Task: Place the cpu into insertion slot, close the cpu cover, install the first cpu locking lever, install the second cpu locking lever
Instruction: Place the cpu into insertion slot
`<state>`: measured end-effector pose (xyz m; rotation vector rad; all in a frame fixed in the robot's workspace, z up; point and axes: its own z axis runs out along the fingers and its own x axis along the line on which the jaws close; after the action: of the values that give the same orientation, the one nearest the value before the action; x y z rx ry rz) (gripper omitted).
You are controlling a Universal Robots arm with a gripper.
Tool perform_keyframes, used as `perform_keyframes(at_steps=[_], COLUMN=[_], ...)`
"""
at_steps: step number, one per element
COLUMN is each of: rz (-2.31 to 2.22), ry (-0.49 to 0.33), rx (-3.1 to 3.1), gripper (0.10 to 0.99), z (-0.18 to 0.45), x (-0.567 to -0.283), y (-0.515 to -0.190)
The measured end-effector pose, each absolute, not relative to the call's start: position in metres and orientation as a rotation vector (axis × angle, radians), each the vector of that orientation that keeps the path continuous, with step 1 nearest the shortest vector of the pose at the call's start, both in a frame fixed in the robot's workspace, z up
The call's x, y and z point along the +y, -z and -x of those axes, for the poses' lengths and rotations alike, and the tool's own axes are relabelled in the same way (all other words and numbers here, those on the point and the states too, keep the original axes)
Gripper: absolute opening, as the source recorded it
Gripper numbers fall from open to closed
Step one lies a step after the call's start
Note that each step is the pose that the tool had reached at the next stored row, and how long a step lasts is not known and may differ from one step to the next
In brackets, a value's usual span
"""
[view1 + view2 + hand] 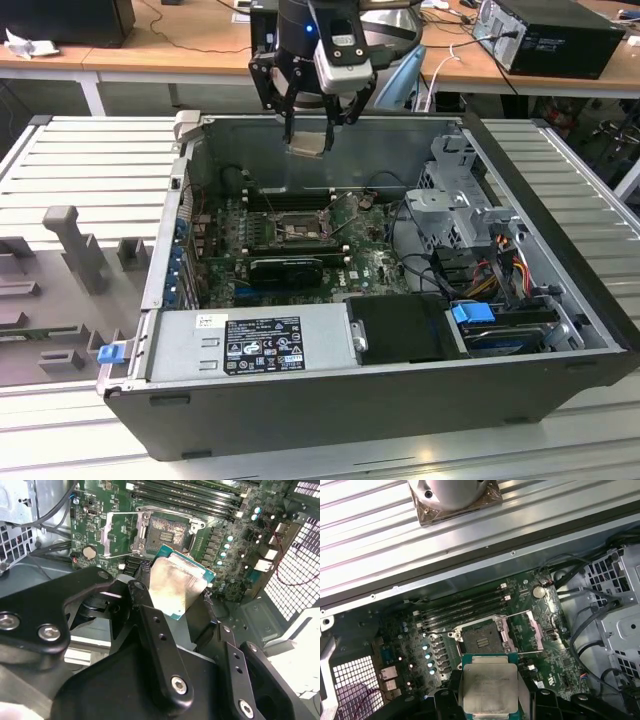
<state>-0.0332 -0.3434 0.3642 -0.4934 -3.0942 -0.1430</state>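
The gripper is clamping the cpu between its black fingers. It is holding the flat square chip, dull silver on top with a teal edge, in the air above the open computer case. Inside the case the green motherboard is lying flat. Its insertion slot, a dark square with a metal rim, is sitting uncovered. The thin metal cpu cover is resting swung open just beside it. Long black memory slots are running near the socket.
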Motion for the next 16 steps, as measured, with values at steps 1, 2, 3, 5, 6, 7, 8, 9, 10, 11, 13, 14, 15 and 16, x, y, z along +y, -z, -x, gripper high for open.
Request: perform_keyframes(at_steps=[1, 2, 3, 5, 6, 7, 8, 9, 10, 11, 13, 14, 15, 16], rz=[0.496, 0.498, 0.502, 0.51, 0.516, 0.53, 0.543, 0.551, 0.559, 0.567, 0.593, 0.602, 0.627, 0.651], ry=[0.143, 0.143, 0.143, 0.143, 0.143, 0.143, 0.143, 0.143, 0.143, 0.143, 0.143, 0.143, 0.143, 0.144], rx=[-3.094, -3.094, -3.093, -3.092, -3.091, -3.089, -3.087, -3.086, -3.085, -3.084, -3.08, -3.078, -3.074, -3.07], gripper=[0.529, 0.529, 0.529, 0.529, 0.529, 0.529, 0.529, 0.529, 0.529, 0.529, 0.529, 0.529, 0.529, 0.529], z=[0.0331, 0.0331, 0.0332, 0.0331, 0.0331, 0.033, 0.033, 0.0331, 0.0331, 0.0331, 0.0331, 0.0331, 0.0331, 0.0331], x=[-0.3439, -0.3444, -0.345, -0.3451, -0.3452, -0.3452, -0.3452, -0.3452, -0.3452, -0.3452, -0.3452, -0.3452, -0.3452, -0.3452], y=[-0.3641, -0.364, -0.3638, -0.3638, -0.3639, -0.3638, -0.3638, -0.3638, -0.3637, -0.3637, -0.3636, -0.3636, -0.3636, -0.3635])
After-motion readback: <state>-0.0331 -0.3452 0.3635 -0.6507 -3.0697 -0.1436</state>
